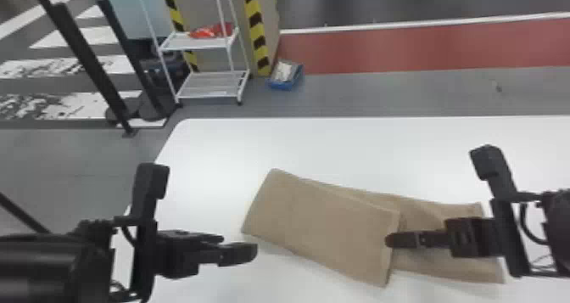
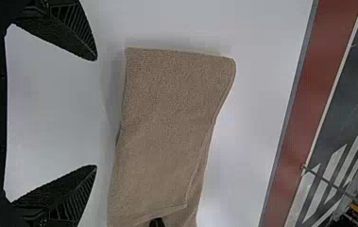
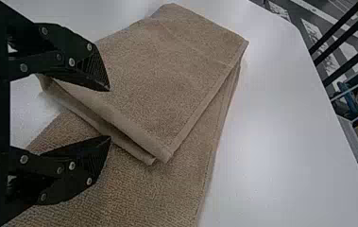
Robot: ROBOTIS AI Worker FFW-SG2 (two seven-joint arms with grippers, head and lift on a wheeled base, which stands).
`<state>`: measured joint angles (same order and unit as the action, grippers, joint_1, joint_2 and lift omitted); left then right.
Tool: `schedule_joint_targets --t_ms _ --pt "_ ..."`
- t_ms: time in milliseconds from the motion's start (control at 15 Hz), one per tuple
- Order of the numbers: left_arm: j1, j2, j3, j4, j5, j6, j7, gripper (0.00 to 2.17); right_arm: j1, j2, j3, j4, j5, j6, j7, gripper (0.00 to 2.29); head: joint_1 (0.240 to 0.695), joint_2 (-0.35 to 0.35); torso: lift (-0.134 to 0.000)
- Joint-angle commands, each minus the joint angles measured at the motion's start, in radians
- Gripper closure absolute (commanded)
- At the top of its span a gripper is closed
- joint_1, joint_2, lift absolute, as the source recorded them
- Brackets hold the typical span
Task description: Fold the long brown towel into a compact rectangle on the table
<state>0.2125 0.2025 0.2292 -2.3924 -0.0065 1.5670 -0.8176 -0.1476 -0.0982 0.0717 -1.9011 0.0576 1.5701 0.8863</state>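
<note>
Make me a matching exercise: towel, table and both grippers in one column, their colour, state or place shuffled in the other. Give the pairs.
1. towel
2. table
3. left gripper
4. right gripper

A. open, near the towel's left end
B. white, under the towel
C. open, at the upper layer's right edge
D. brown, partly folded

Pairs: 1-D, 2-B, 3-A, 4-C

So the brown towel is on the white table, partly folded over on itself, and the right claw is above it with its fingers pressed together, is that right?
Not quite: the right claw has its fingers spread apart, as the right wrist view shows. It is above the brown towel, which is partly folded over on the white table.
</note>
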Motion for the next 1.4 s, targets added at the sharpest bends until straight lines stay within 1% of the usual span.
schedule_joint_targets --t_ms 0,67,267,667,800,867,1000,1067,1200,1333 --pt "0.002 0.0 0.002 0.002 0.002 0.004 0.0 0.07 0.008 -0.006 -0.001 -0.026 0.002 0.002 0.003 0.53 0.695 0.196 -0.124" --pt "0.002 0.0 0.002 0.002 0.002 0.004 0.0 0.07 0.01 -0.006 0.0 -0.026 0.004 0.002 0.002 0.48 0.695 0.195 -0.124" --pt "0.002 0.0 0.002 0.002 0.002 0.004 0.0 0.07 -0.001 -0.006 0.026 -0.023 0.016 0.002 0.002 0.48 0.695 0.194 -0.124" --pt "0.01 0.0 0.013 0.004 0.003 0.004 0.0 0.07 -0.03 -0.006 0.079 0.028 0.05 0.002 0.002 0.48 0.695 0.21 -0.124" --pt "0.011 0.0 0.018 0.009 0.01 0.004 0.0 0.07 -0.032 -0.001 0.089 0.034 0.064 0.002 0.002 0.48 0.695 0.216 -0.124" --pt "0.011 0.0 0.018 0.009 0.008 0.004 0.0 0.07 -0.032 0.0 0.089 0.034 0.065 0.002 0.002 0.5 0.695 0.219 -0.124" --pt "0.011 0.0 0.018 0.01 0.01 0.004 0.0 0.07 -0.033 0.002 0.086 0.034 0.062 0.002 0.002 0.68 0.695 0.224 -0.124" --pt "0.011 0.0 0.019 0.01 0.01 0.004 0.0 0.07 -0.033 0.002 0.082 0.034 0.059 0.002 0.002 0.68 0.695 0.224 -0.124" --pt "0.011 0.0 0.021 0.01 0.01 0.004 0.0 0.07 -0.033 0.005 0.074 0.034 0.057 0.002 0.0 0.77 0.695 0.225 -0.124" --pt "0.011 0.0 0.021 0.012 0.008 0.004 0.0 0.07 -0.037 0.005 0.074 0.039 0.062 0.002 0.0 0.77 0.695 0.224 -0.124"
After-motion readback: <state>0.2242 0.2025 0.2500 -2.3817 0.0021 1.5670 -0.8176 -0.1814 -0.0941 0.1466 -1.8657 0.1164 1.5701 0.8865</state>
